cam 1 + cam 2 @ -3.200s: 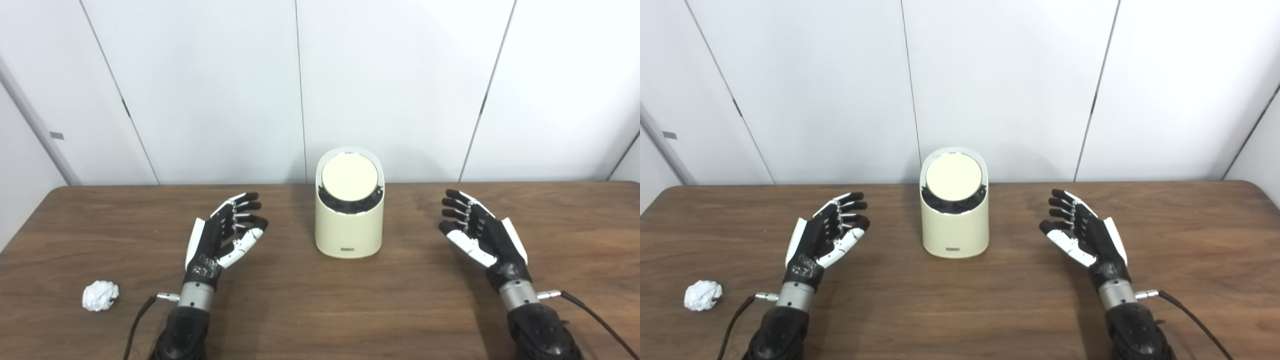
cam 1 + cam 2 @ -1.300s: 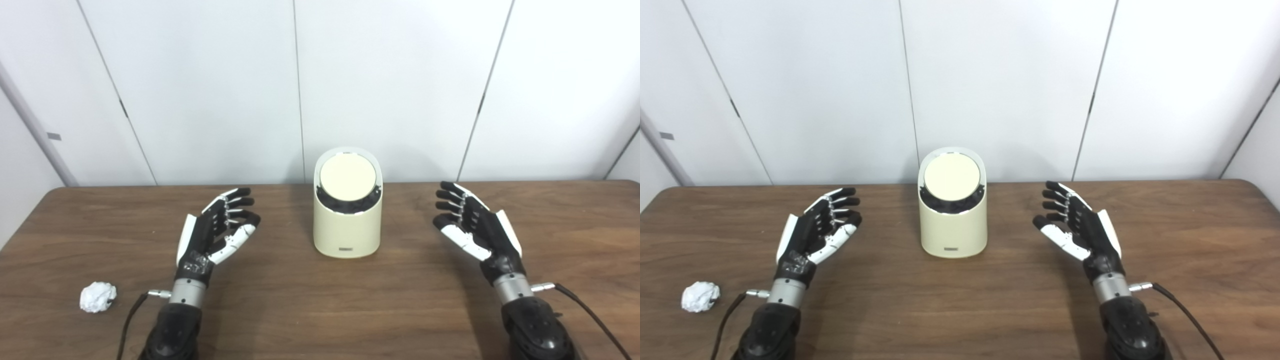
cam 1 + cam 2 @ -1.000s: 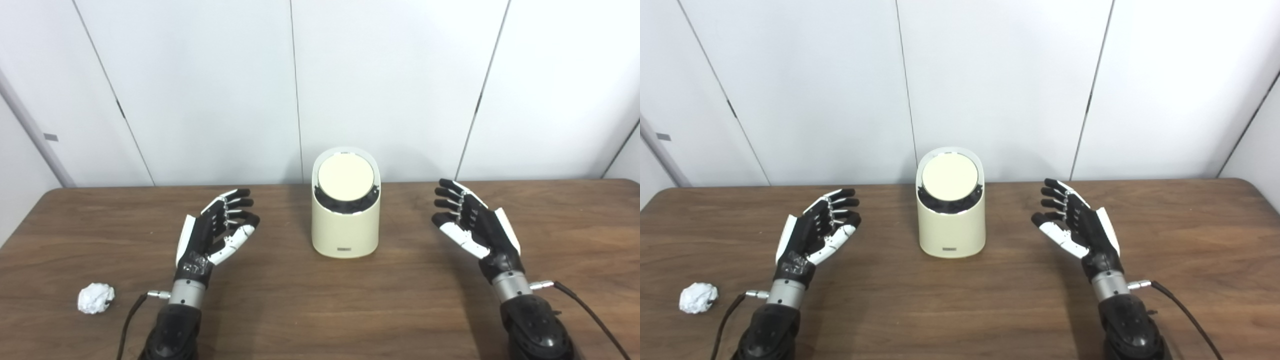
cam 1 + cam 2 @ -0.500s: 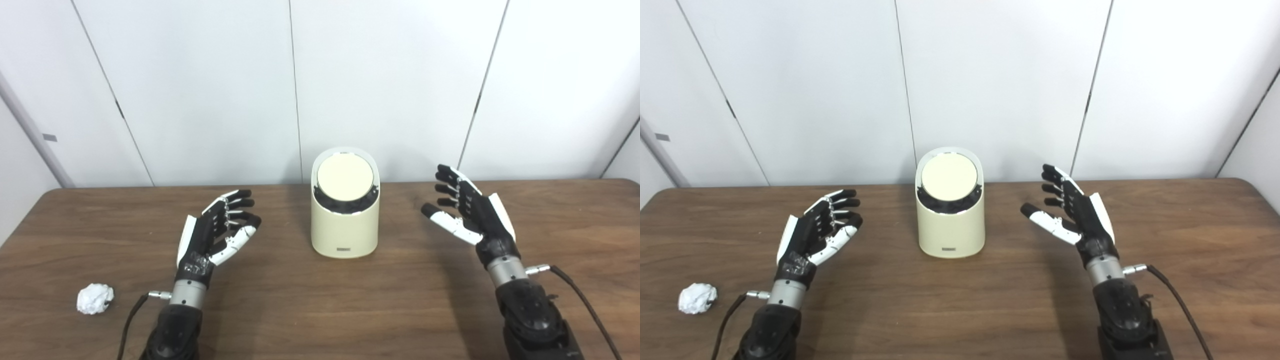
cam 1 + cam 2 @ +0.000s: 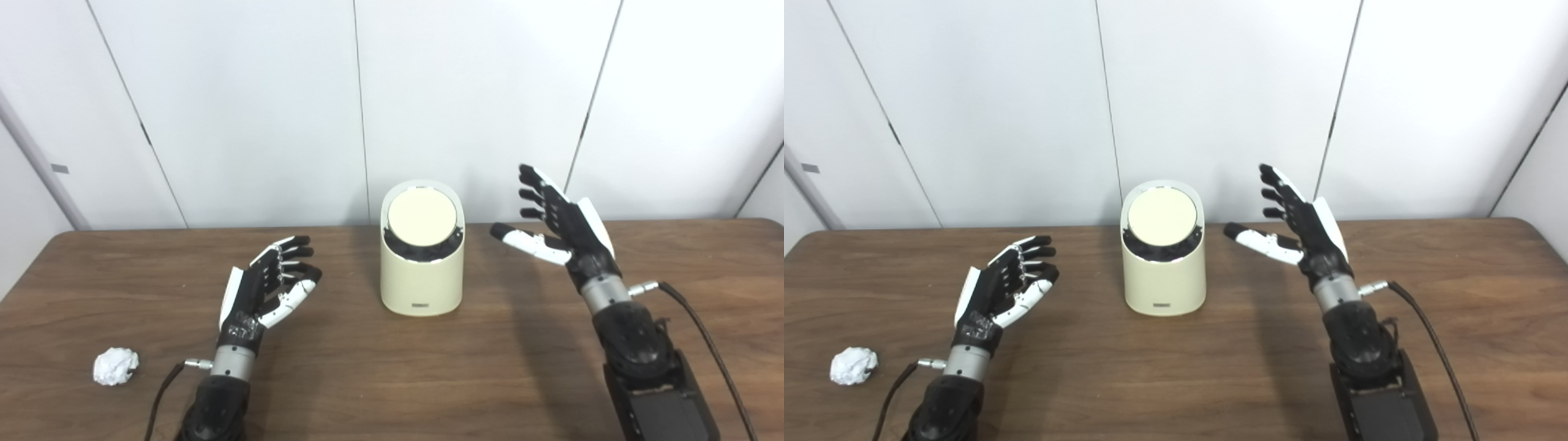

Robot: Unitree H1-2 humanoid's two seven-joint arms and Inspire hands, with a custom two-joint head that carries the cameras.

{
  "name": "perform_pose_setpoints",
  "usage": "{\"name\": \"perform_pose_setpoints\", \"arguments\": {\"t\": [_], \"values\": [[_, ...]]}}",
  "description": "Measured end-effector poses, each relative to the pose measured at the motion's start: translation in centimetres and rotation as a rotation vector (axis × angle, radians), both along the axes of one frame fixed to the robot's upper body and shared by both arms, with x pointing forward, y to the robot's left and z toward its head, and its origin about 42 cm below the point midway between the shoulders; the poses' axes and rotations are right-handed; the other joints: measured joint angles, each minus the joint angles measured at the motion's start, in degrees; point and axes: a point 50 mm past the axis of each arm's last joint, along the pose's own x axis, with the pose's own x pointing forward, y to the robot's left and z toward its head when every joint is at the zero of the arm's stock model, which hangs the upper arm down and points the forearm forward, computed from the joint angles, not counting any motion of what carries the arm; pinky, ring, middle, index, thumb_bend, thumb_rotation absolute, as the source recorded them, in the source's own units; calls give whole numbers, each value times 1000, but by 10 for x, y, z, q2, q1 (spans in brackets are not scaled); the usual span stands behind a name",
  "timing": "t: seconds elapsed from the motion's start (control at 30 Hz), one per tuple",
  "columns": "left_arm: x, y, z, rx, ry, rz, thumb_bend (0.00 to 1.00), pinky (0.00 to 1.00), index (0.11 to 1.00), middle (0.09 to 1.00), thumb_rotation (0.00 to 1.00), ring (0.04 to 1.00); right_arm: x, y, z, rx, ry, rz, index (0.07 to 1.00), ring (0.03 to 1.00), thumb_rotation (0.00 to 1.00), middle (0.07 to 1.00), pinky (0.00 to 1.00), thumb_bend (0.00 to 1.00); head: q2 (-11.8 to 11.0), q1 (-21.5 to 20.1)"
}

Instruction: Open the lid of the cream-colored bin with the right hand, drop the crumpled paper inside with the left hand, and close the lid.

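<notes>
the cream-colored bin (image 5: 421,269) stands upright near the middle of the bench (image 5: 380,373), toward its far edge, with a small dark label low on its front. its round lid (image 5: 422,217) is tilted toward the camera and sits closed in the slanted top, a dark gap showing along its lower rim. the crumpled paper (image 5: 115,366), a small white ball, lies on the bench well apart from the bin, far out to the left and nearer the front edge.

the bench is dark brown wood grain, with rounded far corners. behind it rise plain white wall panels (image 5: 478,104) divided by thin dark seams.

the right hand (image 5: 560,223) is raised above the bench just right of the bin, about level with the lid, holding nothing, fingers spread wide and thumb reaching toward the bin without touching it. a dark cable (image 5: 704,331) trails from its wrist. the left hand (image 5: 263,293) hovers low to the left of the bin, between bin and paper, palm turned inward, fingers loosely apart and empty, clear of both.
</notes>
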Motion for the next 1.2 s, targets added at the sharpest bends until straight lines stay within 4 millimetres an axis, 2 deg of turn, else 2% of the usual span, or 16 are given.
{"name": "perform_pose_setpoints", "arguments": {"t": [0.1, 0.2, 0.33, 0.5, 0.67, 0.83, 0.93, 1.1, 1.2], "values": [[0, -1, 0, 0, 0, -3, 649, 533, 776, 739, 410, 654, 8, 7, 13, -43, 15, 8, 965, 936, 531, 974, 778, 884, 0, -2], [0, -1, 0, -2, 1, -3, 640, 531, 774, 740, 408, 654, 14, 12, 26, -74, 13, 3, 953, 942, 495, 975, 776, 885, 0, -3], [0, -2, 0, -2, 0, -4, 636, 530, 774, 738, 399, 651, 21, 22, 41, -95, -6, 16, 961, 970, 465, 978, 832, 883, -2, -3], [0, -2, 0, -4, -1, -4, 628, 540, 776, 738, 373, 655, 28, 32, 54, -135, -7, 16, 972, 965, 478, 996, 833, 909, -1, -3], [0, -3, 0, -5, -1, -5, 633, 533, 776, 736, 384, 650, 33, 39, 54, -167, 10, 29, 975, 971, 462, 1000, 838, 932, -1, -2], [0, -3, 0, -6, -1, -5, 631, 526, 772, 736, 387, 649, 39, 43, 49, -191, 31, 29, 979, 998, 451, 1000, 946, 950, 2, -3], [0, -3, 0, -6, -1, -5, 654, 526, 774, 737, 409, 653, 41, 50, 51, -220, 27, 27, 990, 1000, 475, 1000, 969, 970, 1, -2], [0, -2, 0, -2, -1, -4, 634, 522, 777, 736, 400, 649, 52, 62, 56, -294, 15, 9, 992, 951, 463, 991, 802, 999, 2, 0], [0, -2, 0, -2, -1, -4, 626, 524, 778, 736, 388, 650, 55, 67, 57, -327, 11, 6, 991, 941, 463, 989, 771, 1000, 1, 1]]}}
